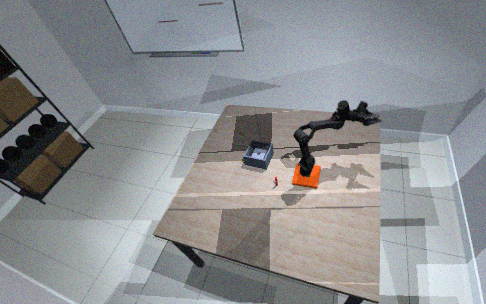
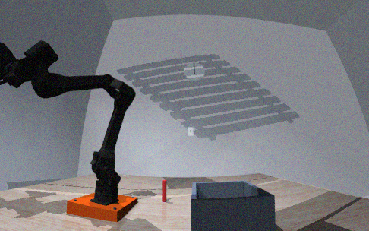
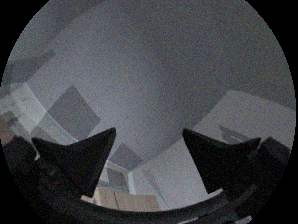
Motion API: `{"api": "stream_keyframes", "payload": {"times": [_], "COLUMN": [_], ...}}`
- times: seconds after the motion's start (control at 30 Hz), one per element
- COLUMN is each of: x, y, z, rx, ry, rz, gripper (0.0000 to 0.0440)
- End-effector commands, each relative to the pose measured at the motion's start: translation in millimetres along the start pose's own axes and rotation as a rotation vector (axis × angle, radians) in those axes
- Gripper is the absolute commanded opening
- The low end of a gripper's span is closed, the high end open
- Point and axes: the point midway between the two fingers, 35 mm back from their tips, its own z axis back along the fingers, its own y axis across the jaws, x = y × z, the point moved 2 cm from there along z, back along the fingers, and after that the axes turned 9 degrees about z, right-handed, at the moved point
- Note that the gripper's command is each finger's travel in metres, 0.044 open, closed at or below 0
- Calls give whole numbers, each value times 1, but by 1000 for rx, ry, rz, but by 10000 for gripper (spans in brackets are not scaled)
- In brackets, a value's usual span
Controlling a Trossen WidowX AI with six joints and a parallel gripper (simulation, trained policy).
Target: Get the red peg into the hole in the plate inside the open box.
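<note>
Wooden tabletop point(image 1: 313, 225) point(image 2: 36, 190) beneath upright red peg point(image 1: 276, 181) point(image 2: 165, 191), no readable lettering.

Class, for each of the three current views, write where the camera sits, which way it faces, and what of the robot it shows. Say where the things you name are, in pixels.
Top: high above, angled down at the table point(image 1: 243, 220); whole arm point(image 1: 304, 145) point(image 2: 113, 125).
Exterior: low beside the table, looking across the box point(image 1: 251, 160) point(image 2: 233, 213) toward a wall; base and most of the arm.
Wrist: on the arm, facing walls past the open claw's two fingers.
Top and exterior share the red peg point(image 1: 276, 181) point(image 2: 164, 191).
</note>
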Motion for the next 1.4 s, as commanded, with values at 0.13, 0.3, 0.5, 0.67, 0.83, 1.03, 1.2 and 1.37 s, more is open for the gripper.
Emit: {"api": "stream_keyframes", "payload": {"times": [0.13, 0.3, 0.5, 0.67, 0.83, 1.03, 1.2, 1.37], "x": [51, 76, 97, 106, 108, 99, 85, 63], "y": [3, 6, 7, 7, 5, 0, -6, -14], "z": [57, 101, 158, 207, 257, 315, 361, 403], "rx": [137, 245, 384, 508, 641, 811, 961, 1118], "ry": [-202, -331, -482, -601, -712, -832, -920, -995], "rz": [-98, -142, -182, -207, -226, -239, -240, -230], "gripper": [435, 436, 439, 440, 440, 440, 440, 440]}}
